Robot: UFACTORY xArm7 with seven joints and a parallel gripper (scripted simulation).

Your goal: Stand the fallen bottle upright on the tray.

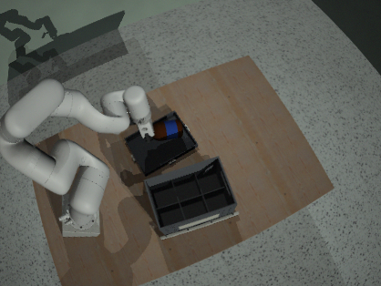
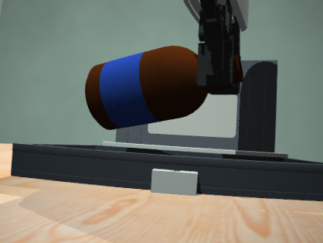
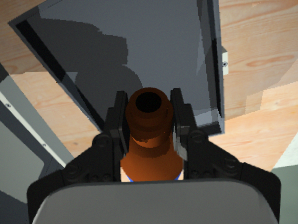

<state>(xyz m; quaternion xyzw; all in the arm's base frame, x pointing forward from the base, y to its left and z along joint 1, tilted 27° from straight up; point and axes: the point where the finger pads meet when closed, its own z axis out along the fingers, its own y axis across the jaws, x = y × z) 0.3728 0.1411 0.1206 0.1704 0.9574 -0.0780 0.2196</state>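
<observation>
Gripping one bottle (image 2: 139,90), one tray (image 2: 77,164), one crate (image 1: 191,196)

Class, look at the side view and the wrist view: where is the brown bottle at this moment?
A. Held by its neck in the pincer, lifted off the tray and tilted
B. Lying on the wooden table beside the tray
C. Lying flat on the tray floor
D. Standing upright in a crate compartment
A: the pincer clamps the neck of the brown bottle, whose body hangs tilted with a visible gap above the tray.
</observation>
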